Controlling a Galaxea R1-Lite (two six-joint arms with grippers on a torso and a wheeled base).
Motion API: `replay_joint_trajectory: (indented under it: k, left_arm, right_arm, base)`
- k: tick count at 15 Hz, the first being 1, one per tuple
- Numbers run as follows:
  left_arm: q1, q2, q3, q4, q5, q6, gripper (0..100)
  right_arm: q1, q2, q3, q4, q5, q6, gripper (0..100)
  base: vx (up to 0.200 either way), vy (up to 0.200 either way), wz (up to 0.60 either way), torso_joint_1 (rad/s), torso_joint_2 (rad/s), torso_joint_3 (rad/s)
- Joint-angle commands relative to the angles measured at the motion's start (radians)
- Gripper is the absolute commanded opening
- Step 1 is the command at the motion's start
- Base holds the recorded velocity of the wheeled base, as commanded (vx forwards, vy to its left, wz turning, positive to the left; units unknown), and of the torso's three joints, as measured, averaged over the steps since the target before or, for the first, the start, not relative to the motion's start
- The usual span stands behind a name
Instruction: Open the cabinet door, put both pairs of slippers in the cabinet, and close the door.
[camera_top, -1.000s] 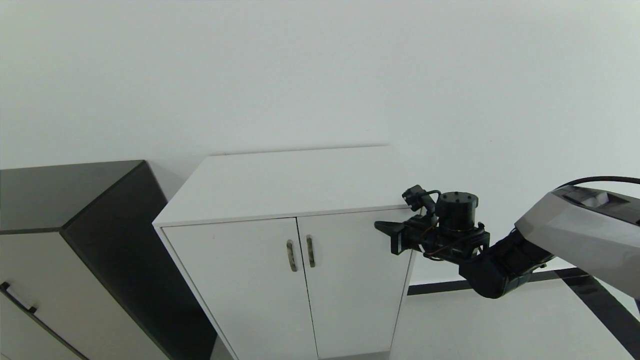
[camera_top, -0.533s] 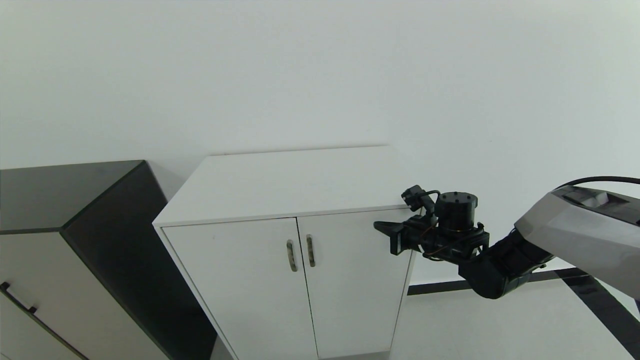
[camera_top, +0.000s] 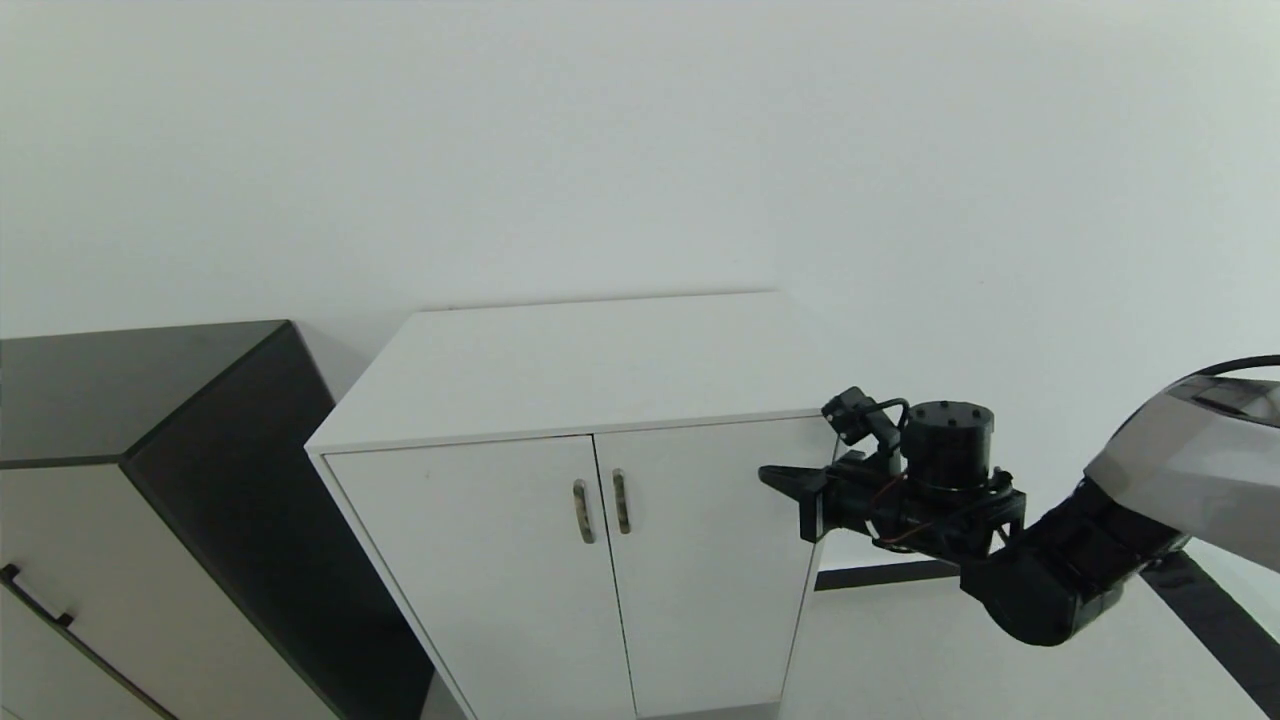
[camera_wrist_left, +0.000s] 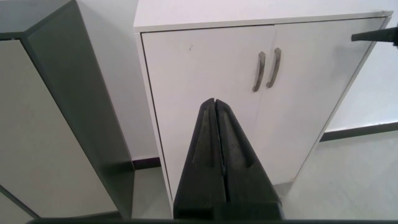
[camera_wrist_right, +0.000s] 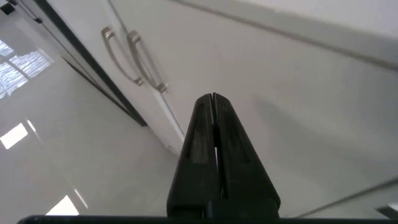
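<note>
At the far left stands a tall dark grey cupboard with a pale front (camera_top: 150, 400) and a black bar handle (camera_top: 35, 598) low on it. Just beside it is the white two-door cabinet (camera_top: 590, 370), set against the plain white wall (camera_top: 640, 150). Both of its doors are shut. The left door (camera_top: 490, 580) and the right door (camera_top: 710, 570) meet at the centre, where two slim curved metal handles (camera_top: 582, 511) stand upright side by side.

In the left wrist view, the left gripper (camera_wrist_left: 215, 106) has its black fingers pressed together with nothing between them. It points at the left door, lower than the handles (camera_wrist_left: 267, 61), and is clear of the cabinet.

Further right, the right gripper (camera_top: 785, 482) hangs level before the right door's outer edge, just under the cabinet top, with its tip pointing towards the handles. It is well apart from them. Its fingers are also pressed flat together and hold nothing, as the right wrist view (camera_wrist_right: 213, 98) shows. Whether the tip touches the door cannot be told.
</note>
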Motion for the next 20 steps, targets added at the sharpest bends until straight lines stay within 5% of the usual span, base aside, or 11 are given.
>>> replay_joint_trajectory:
  k: [1, 8, 12, 14, 20]
  left_arm:
    - [0.0, 0.001, 0.0, 0.0, 0.0, 0.001, 0]
    - [0.0, 0.001, 0.0, 0.0, 0.002, -0.001, 0]
    - [0.0, 0.001, 0.0, 0.0, 0.005, -0.001, 0]
    - [0.0, 0.001, 0.0, 0.0, 0.009, -0.002, 0]
    - [0.0, 0.001, 0.0, 0.0, 0.014, -0.002, 0]
  right_arm:
    - [0.007, -0.13, 0.165, -0.056, -0.003, -0.002, 0]
    - [-0.036, -0.406, 0.55, -0.089, -0.171, -0.012, 0]
    - [-0.231, -0.656, 0.821, -0.058, -0.199, -0.055, 0]
    - [-0.363, -0.86, 0.815, 0.206, -0.2, -0.071, 0]
    - [-0.42, -1.403, 0.806, 0.829, -0.291, -0.083, 0]
  base:
    - [0.0, 0.0, 0.0, 0.0, 0.0, 0.0]
    - [0.0, 0.0, 0.0, 0.0, 0.0, 0.0]
    - [0.0, 0.0, 0.0, 0.0, 0.0, 0.0]
    - [0.0, 0.0, 0.0, 0.0, 0.0, 0.0]
    - [0.0, 0.0, 0.0, 0.0, 0.0, 0.0]
